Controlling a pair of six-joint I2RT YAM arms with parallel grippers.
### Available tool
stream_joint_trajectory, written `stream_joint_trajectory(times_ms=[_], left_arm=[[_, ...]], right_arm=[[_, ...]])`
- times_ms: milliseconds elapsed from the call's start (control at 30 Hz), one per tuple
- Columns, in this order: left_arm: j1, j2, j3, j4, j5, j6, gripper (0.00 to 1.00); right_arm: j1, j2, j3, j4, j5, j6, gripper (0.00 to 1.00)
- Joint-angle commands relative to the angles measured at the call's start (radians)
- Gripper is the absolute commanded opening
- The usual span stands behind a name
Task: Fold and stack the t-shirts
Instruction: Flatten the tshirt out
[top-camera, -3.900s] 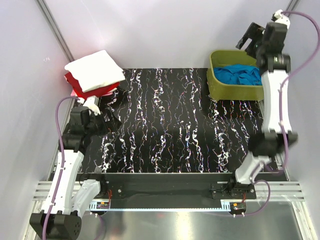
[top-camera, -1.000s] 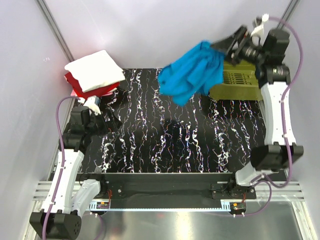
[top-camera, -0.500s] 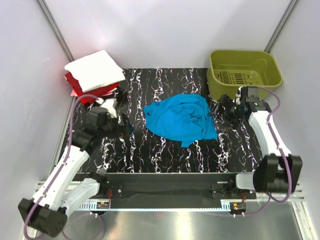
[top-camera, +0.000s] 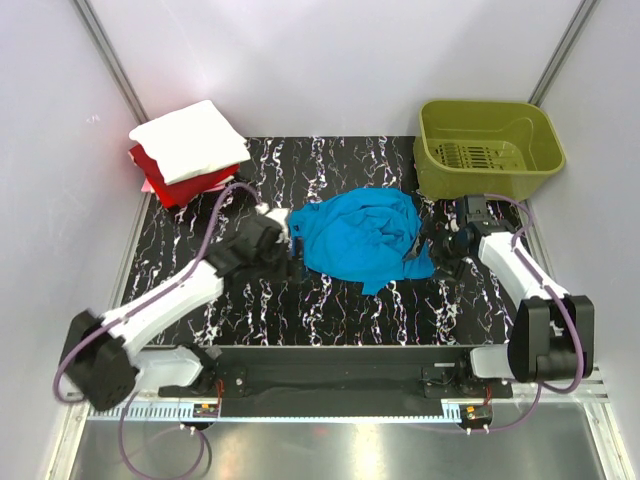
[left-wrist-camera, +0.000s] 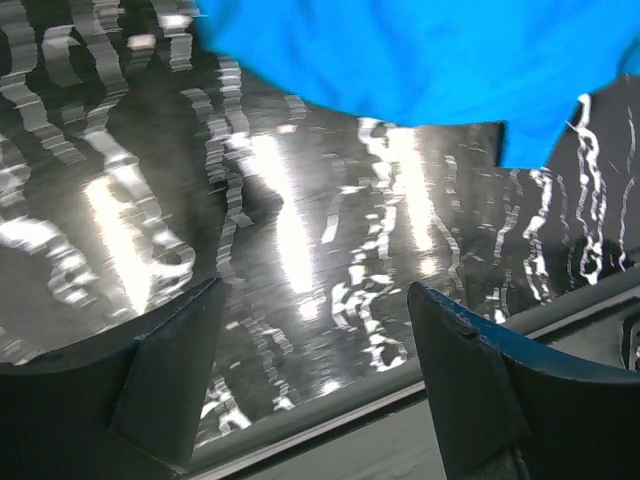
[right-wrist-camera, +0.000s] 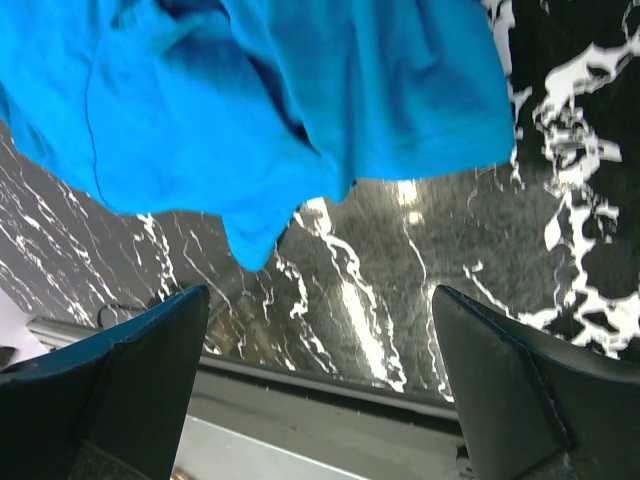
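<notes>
The turquoise-blue t-shirt (top-camera: 362, 236) lies crumpled on the black marbled table, mid-right. It also shows in the left wrist view (left-wrist-camera: 420, 55) and the right wrist view (right-wrist-camera: 250, 110). My left gripper (top-camera: 288, 245) is open and empty at the shirt's left edge, its fingers (left-wrist-camera: 170, 370) over bare table. My right gripper (top-camera: 437, 247) is open and empty at the shirt's right edge, its fingers (right-wrist-camera: 500, 385) over bare table. The folded white t-shirt (top-camera: 190, 140) lies on the folded red t-shirt (top-camera: 165, 184) at the back left corner.
The olive-green basket (top-camera: 487, 150) stands at the back right and holds nothing. White walls close in the table on three sides. The table's near edge rail (top-camera: 330, 352) runs along the front.
Both grippers have closed in on the blue shirt lying on the table: the left arm has swung right to its left edge, the right gripper moved far down beside its right edge.
</notes>
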Motion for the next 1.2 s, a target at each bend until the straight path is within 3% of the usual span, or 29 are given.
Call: stream_joint_trajectory(times_ms=[0,233,433,633,733,867,900,933,1033,1167], left_arm=[[-0.088,0.108,0.073,0.122,-0.038,-0.046,0.8],[-0.123,0.345,0.097,0.317,0.031,-0.14,0.9],[-0.124,0.513,0.175,0.363,0.04,-0.163,0.86],[-0.124,0.614,0.209,0.394,0.032,-0.166,0.71],[-0.124,0.643,0.209,0.409,0.032,-0.168,0.58],[-0.124,0.663,0.227,0.419,0.049,-0.152,0.24],[-0.124,0.656,0.247,0.39,0.049,-0.142,0.08],[-0.123,0.646,0.266,0.352,0.04,-0.138,0.0],[-0.109,0.533,0.315,0.197,-0.024,-0.125,0.0],[0.003,0.309,0.346,0.012,-0.043,-0.091,0.02]], right_arm=[[0.007,0.024,0.013,0.074,0.043,0.008,1.0],[0.007,0.02,0.003,0.076,0.04,0.0,1.0],[0.009,-0.006,-0.013,0.068,0.025,-0.012,1.0],[0.009,-0.018,-0.03,0.062,0.025,-0.023,1.0],[0.009,-0.02,-0.032,0.064,0.023,-0.024,1.0],[0.009,-0.006,-0.033,0.07,0.025,-0.026,1.0],[0.009,0.0,-0.033,0.071,0.023,-0.024,1.0],[0.009,0.003,-0.035,0.07,0.023,-0.024,1.0],[0.009,0.006,-0.036,0.068,0.029,-0.026,1.0],[0.007,0.008,-0.038,0.071,0.035,-0.024,1.0]])
